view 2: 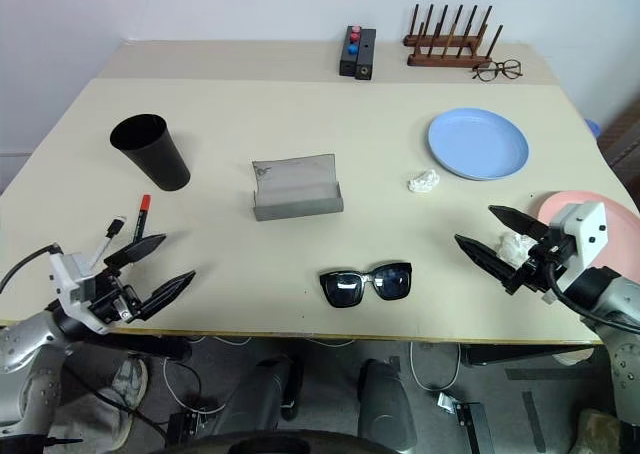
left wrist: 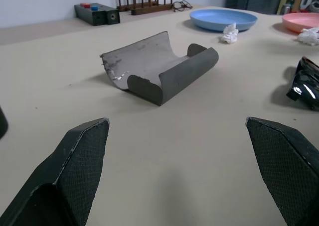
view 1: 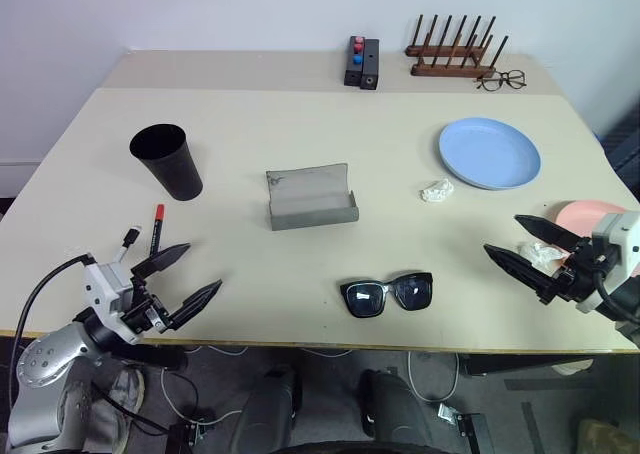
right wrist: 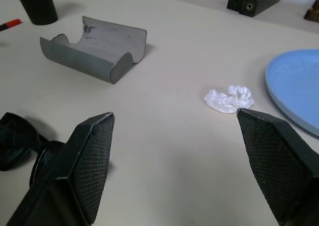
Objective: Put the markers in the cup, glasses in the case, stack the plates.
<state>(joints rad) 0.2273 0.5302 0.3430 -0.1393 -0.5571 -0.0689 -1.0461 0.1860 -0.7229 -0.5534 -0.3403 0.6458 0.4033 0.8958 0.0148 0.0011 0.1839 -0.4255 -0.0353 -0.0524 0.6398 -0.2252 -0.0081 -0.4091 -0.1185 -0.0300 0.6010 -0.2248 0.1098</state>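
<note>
Beige desk [view 1: 300,134], white wall behind; broad bare surface at centre and along the near edge.

- Left end effector [view 1: 188,275]: spread, empty, over the near left edge; markers [view 1: 155,229] just beyond it, lying flat.
- Right end effector [view 1: 520,242]: spread, empty, at the near right edge; pink plate [view 1: 578,214] beside it, crumpled paper [view 2: 517,244] between its fingers' line.
- Sunglasses [view 1: 387,294]: near the front edge, between both end effectors.
- Grey case [view 1: 310,198]: open, centre.
- Black cup [view 1: 168,160]: upright, left, beyond the markers.
- Blue plate [view 1: 489,152]: right, white wad [view 1: 436,190] beside.
- Far edge: button box [view 1: 361,63], wooden rack [view 1: 453,52], wire spectacles [view 1: 501,80].
</note>
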